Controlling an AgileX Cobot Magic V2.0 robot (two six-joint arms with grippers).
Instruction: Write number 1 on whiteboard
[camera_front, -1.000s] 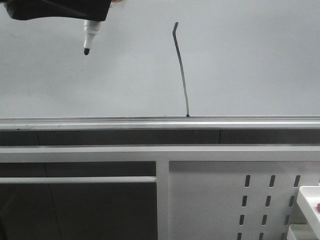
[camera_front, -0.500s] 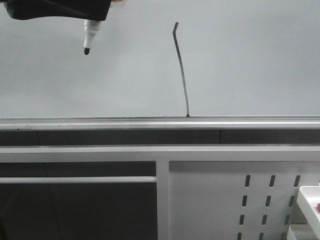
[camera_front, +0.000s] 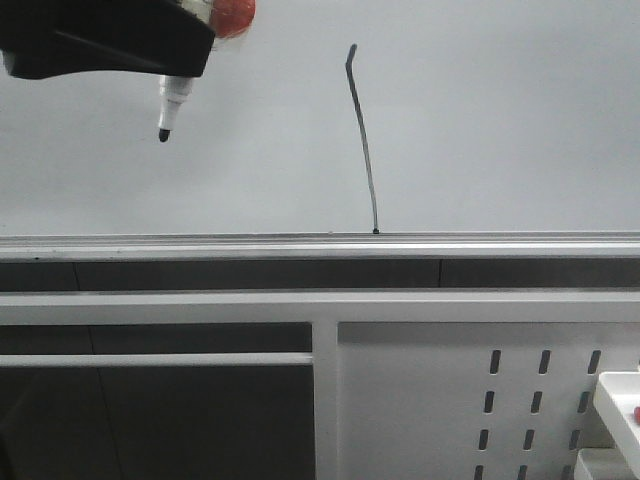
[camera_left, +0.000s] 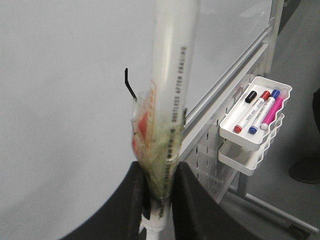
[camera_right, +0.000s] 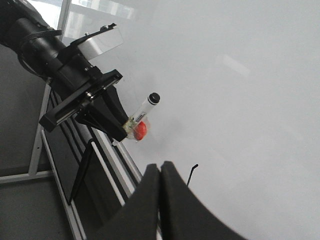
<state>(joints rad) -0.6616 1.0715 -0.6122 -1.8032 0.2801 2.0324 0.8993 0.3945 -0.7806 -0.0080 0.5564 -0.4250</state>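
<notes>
While the whiteboard (camera_front: 480, 130) fills the upper front view above its silver rail (camera_front: 320, 243), the left gripper (camera_left: 159, 200) is clamped on a marker pen (camera_front: 168, 105), tip pointing down and clear of the board surface. To the right of that gripper, well apart, the number 1 (camera_front: 363, 140) stands as a thin black stroke reaching the rail. The right gripper (camera_right: 161, 175) has its jaws pressed together, holding nothing.

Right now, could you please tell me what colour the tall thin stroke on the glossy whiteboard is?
Black; the number 1 shows best in the front view.
</notes>
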